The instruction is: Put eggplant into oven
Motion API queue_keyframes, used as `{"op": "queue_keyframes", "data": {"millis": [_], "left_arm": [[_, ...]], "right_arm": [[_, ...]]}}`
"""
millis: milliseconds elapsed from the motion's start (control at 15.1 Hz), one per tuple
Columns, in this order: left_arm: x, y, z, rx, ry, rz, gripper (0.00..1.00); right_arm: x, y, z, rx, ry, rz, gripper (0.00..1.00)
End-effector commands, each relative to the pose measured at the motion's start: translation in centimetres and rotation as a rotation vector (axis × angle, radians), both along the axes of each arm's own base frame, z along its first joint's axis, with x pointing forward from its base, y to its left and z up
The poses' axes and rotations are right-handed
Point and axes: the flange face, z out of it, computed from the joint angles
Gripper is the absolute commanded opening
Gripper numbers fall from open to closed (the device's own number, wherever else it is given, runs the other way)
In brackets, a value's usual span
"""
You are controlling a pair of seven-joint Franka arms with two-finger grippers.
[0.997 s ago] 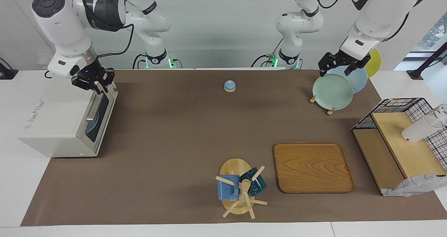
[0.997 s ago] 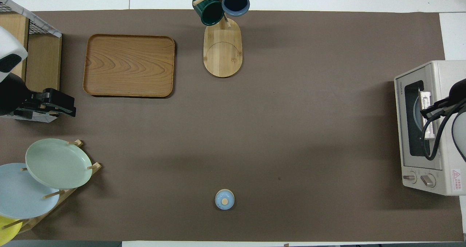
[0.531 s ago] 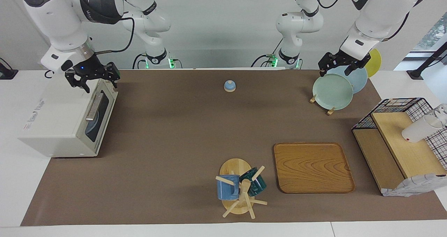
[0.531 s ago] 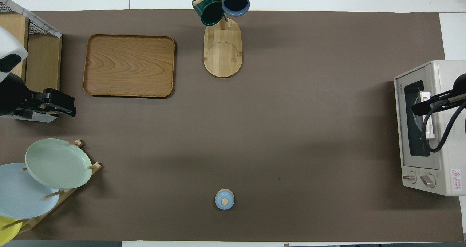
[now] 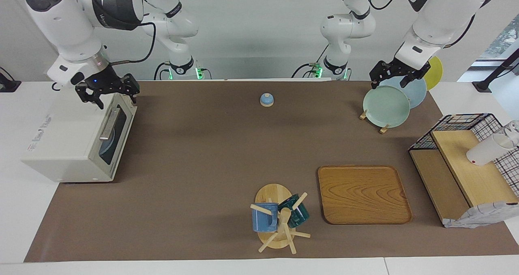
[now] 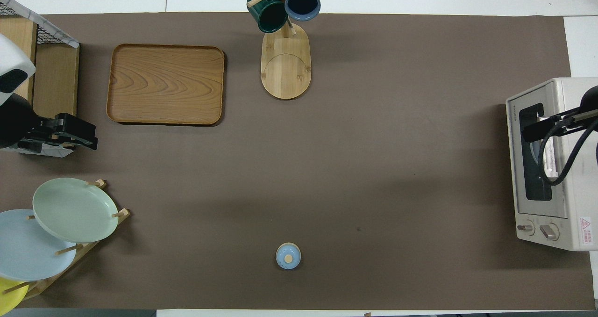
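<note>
Nearest the robots, the right tool (image 5: 108,95) hangs in the air over the top front edge of the oven (image 5: 73,139), its fingers spread wide and holding nothing. The off-white oven sits at the right arm's end of the surface (image 5: 194,153) with its dark glass door shut (a pale round shape shows through the glass, but what it is cannot be told). No eggplant can be made out in either view. The left tool (image 5: 397,74) waits in the air beside the rack of plates (image 5: 387,104), fingers parted and empty. A small blue lidded pot (image 5: 266,99) stands mid-surface, near the robots. Farther out lie a wooden tray (image 5: 363,194) and, beside it, a mug tree (image 5: 279,222) with a blue and a green mug, while a black wire basket (image 5: 466,165) with wooden shelves stands at the left arm's end.
</note>
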Motion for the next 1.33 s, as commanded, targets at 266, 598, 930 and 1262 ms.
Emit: {"op": "queue_keyframes", "data": {"millis": [266, 598, 930, 1262], "left_arm": [[-0.3, 0.3, 0.1, 0.004, 0.007, 0.010, 1.00], [-0.4, 0.3, 0.2, 0.004, 0.006, 0.011, 1.00], [-0.3, 0.3, 0.2, 0.004, 0.004, 0.011, 1.00], [-0.3, 0.3, 0.0, 0.004, 0.007, 0.010, 1.00]], "right_arm": [[-0.3, -0.9, 0.1, 0.019, 0.019, -0.066, 1.00], [-0.3, -1.4, 0.8, 0.014, -0.005, -0.134, 1.00], [0.1, -1.1, 1.1, 0.026, -0.040, -0.124, 1.00], [-0.1, -0.8, 2.2, 0.047, -0.059, -0.202, 1.00]]}}
